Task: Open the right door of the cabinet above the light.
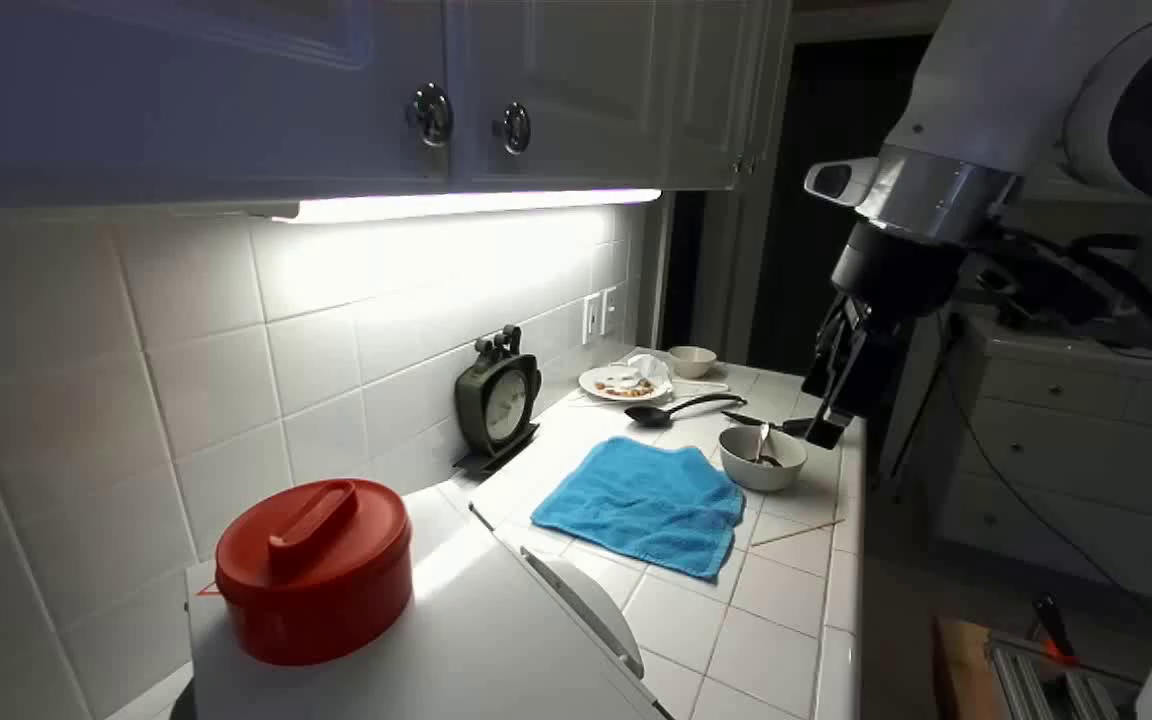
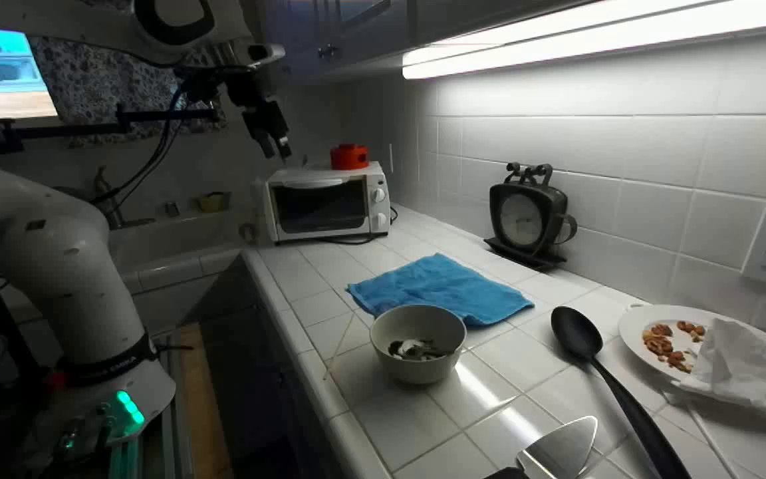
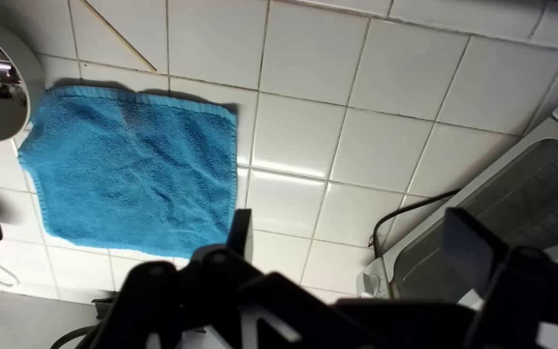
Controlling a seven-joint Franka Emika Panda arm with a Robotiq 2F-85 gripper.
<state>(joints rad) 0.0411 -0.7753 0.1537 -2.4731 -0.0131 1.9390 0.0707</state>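
Note:
The cabinet's right door is a pale panelled door, shut, with a round metal knob near its lower left edge. The twin door, with its knob near its right edge, is also shut beside it. The light glows under the cabinet and also shows in an exterior view. Dim cabinet fronts show there too. My gripper hangs fingers down in front of the counter, lower than the door and apart from it. It also shows in an exterior view. In the wrist view the gripper is open and empty; no door shows there.
On the counter are a blue towel, a bowl, a scale, a black spoon and a plate. A white toaster oven bears a red lidded container.

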